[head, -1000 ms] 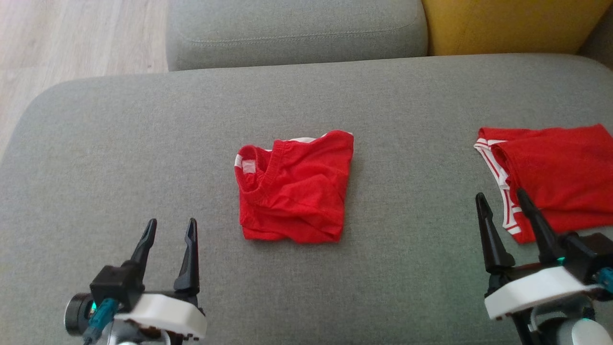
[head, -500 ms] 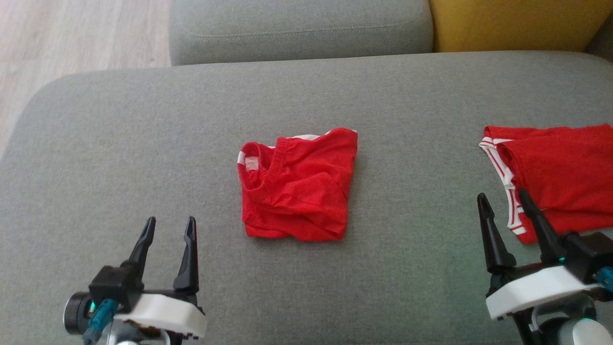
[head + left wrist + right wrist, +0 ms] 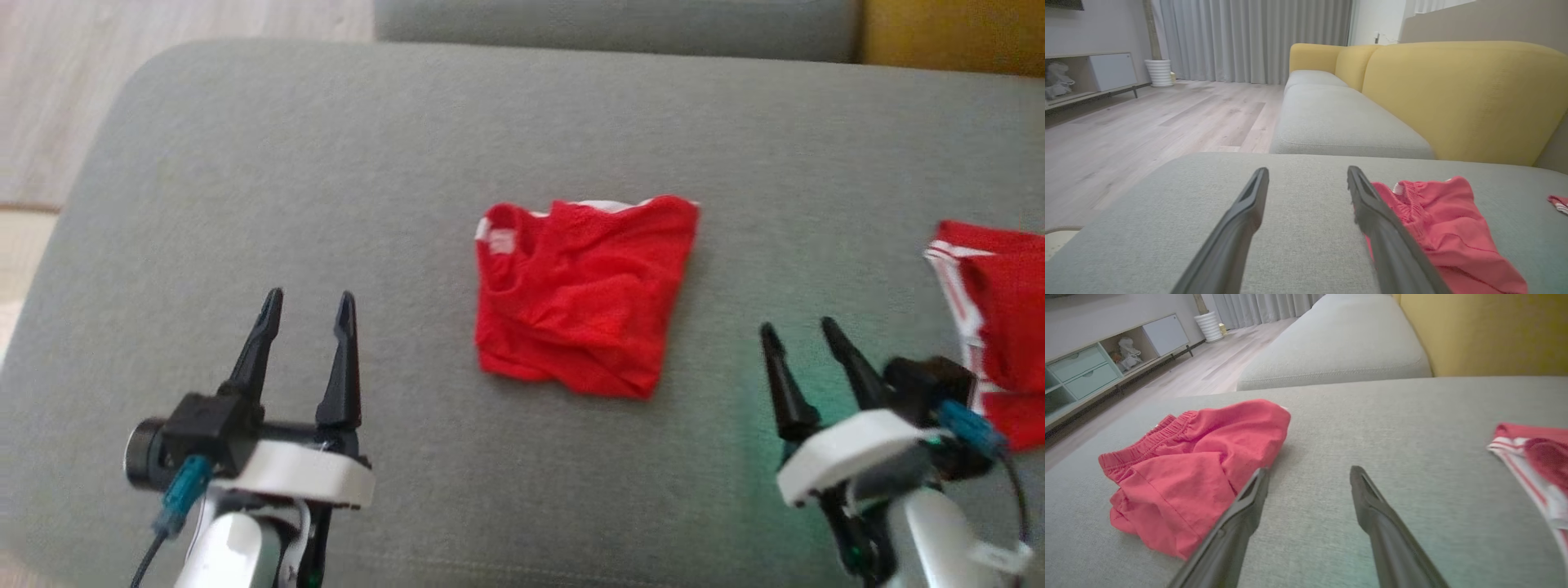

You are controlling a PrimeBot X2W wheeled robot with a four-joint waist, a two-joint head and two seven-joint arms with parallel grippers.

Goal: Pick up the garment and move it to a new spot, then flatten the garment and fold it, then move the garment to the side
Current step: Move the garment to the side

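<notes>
garment: the red garment (image 3: 584, 298), shorts to judge by the gathered waistband (image 3: 1167, 426), lies in the middle of the grey sofa seat (image 3: 326, 163). It is between the two tools and a little beyond their tips, and touches neither.
its shape: a compact, roughly square bundle of several layers, rumpled on top, with the near edge bulging.
left tool (image 3: 310, 296): released, fingers spread with nothing between them, hanging over bare seat to the left of the garment.
right tool (image 3: 798, 327): also released and empty. It is over bare seat between the garment and a second red garment (image 3: 992, 327) with white stripes at the right edge of the head view.
done, as I judge: the bundle looks folded, if untidily, so the pick-up, the flattening and the fold appear to be finished.
left to do: moving the garment to the side, since it sits mid-seat and neither tool has hold of it. The striped piece on the right may mark where finished pieces go, but that is only a guess.
hidden: the lower layers of the bundle, so the folds cannot be counted.
cut off: the second red garment runs out of the picture on the right, so its full outline is unknown.
hard to make out: the head view is blurred. The white patch (image 3: 500, 239) at the garment's far left corner could be a label or trim; I cannot tell which.
</notes>
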